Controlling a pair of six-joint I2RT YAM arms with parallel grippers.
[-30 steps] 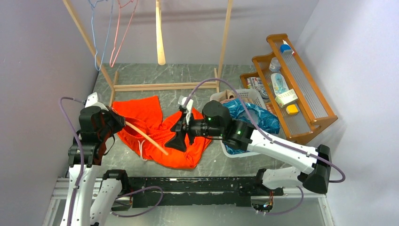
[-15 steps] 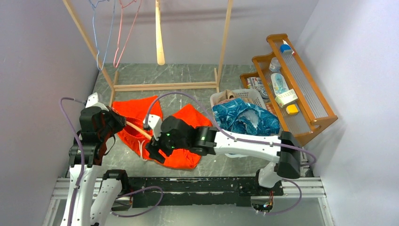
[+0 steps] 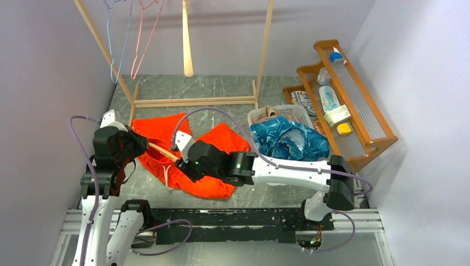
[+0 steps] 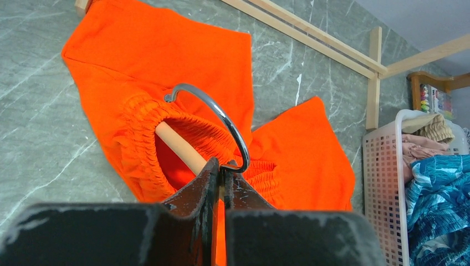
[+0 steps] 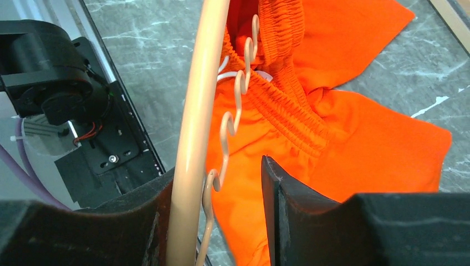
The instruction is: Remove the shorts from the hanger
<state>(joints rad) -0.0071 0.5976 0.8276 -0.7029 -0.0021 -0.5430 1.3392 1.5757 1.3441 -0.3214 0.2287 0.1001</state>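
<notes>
- From above, your orange shorts [image 3: 166, 130] lie spread on the grey table [image 3: 221, 88], in front of the wooden rack [image 3: 194, 102]. The hanger [image 3: 161, 149] runs across them between your two arms.
- The top camera hides both sets of fingers behind the arm bodies. You only see the left gripper [image 3: 134, 143] at the hanger's middle and the right gripper [image 3: 180, 166] over the middle of the shorts.
- Your left wrist camera fills that in. The left gripper [image 4: 223, 173] is clenched on the base of the hanger's metal hook [image 4: 220, 111]. The wooden bar [image 4: 180, 154] passes into the gathered waistband of the orange shorts [image 4: 166, 50].
- Your right wrist camera shows the right gripper [image 5: 219, 169] with its jaws apart and nothing clamped. The hanger bar [image 5: 194, 127] lies against one finger. The white cord [image 5: 238, 83] and orange waistband [image 5: 288, 111] sit in the gap towards the other finger.
- That cord shows as a thin white line at the shorts' near edge from above. It is out of sight in the left wrist view.
- To the right, the white basket [image 3: 256, 113] holds the blue patterned shorts [image 3: 288, 138]. The left wrist view also shows pink fabric [image 4: 421, 152] and tan fabric [image 4: 438, 128] behind them in that basket.
</notes>
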